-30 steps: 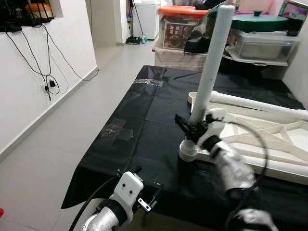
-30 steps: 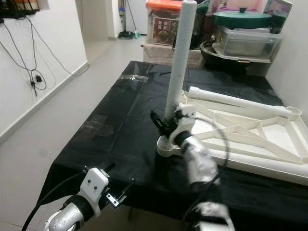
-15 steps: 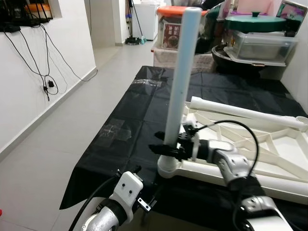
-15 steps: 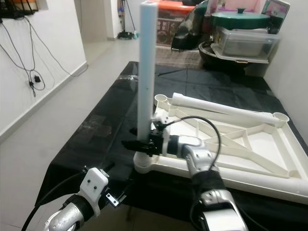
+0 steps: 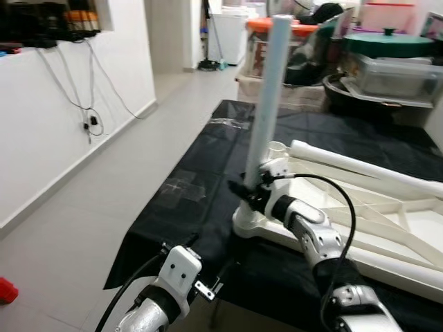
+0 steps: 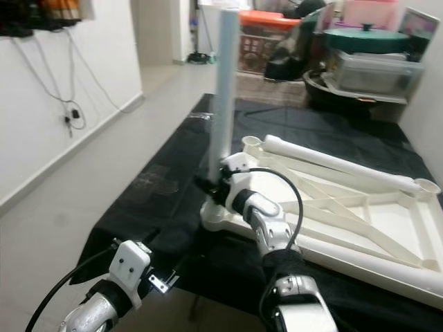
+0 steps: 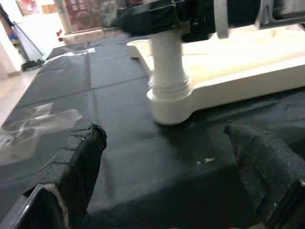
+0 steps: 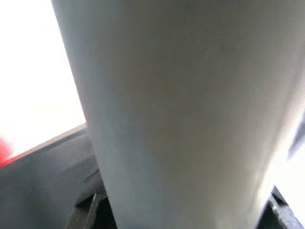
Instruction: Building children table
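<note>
The white table top [image 5: 387,207] lies upside down on a black cloth [image 5: 194,187]. One white leg [image 5: 270,90] stands nearly upright in the corner socket [image 7: 167,102] nearest me. My right gripper [image 5: 246,190] is shut on that leg just above the socket, and the leg [image 8: 181,114] looms close in the right wrist view. A second white leg [image 5: 360,166] lies across the far side of the table top. My left gripper [image 7: 164,131] hangs low at the near edge of the cloth, open and holding nothing, facing the socket.
A white wall with dangling cables [image 5: 90,90] runs along the left, with grey floor [image 5: 83,207] beside the table. Plastic storage boxes and a green lid [image 5: 394,69] are stacked behind the table. A small red object [image 5: 7,290] lies on the floor at left.
The camera view has shifted. The leg leaned to one side a second ago and now stands nearly upright, with my right gripper still shut on it. The left arm has stayed put.
</note>
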